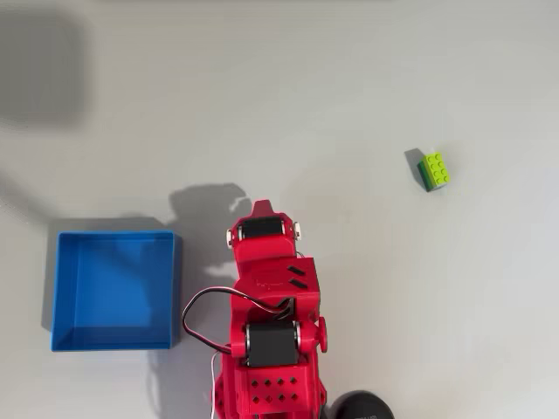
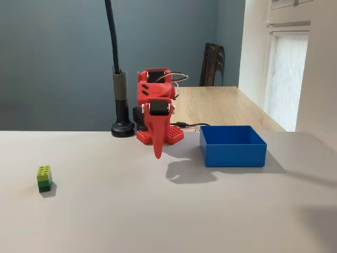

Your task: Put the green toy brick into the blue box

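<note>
We read this as the reach not yet begun. Green toy brick (image 1: 434, 170) lies alone on the table (image 1: 367, 78), at about 2 o'clock from the gripper (image 2: 157, 153) in the overhead view, well apart. Blue box (image 1: 115, 342) sits at 9 o'clock, apparently holding nothing. Gripper hangs point-down, seemingly clenched and holding nothing. Next: swing toward the brick, unclench, descend. Fingertip detail is hard to make out.

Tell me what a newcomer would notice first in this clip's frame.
Probably the red arm, folded at its base with the gripper pointing down above the pale table. In the fixed view the blue box sits just right of it, while the green toy brick stands alone far left, untouched.
</note>
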You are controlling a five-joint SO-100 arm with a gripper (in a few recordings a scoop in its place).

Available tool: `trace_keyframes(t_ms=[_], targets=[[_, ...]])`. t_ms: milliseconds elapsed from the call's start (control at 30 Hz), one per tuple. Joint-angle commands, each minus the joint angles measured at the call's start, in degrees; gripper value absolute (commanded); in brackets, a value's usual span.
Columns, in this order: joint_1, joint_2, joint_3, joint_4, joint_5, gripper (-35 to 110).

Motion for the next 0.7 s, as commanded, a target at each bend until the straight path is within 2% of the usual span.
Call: trace_keyframes(t_ms=[0, 233, 667], targets=[[-0.1, 0.4, -6.9, -0.5, 1.7, 0], [2.6, -17.2, -22.9, 2.8, 4.5, 0], [17.3, -47.1, -57.9, 24.1, 17.8, 0]])
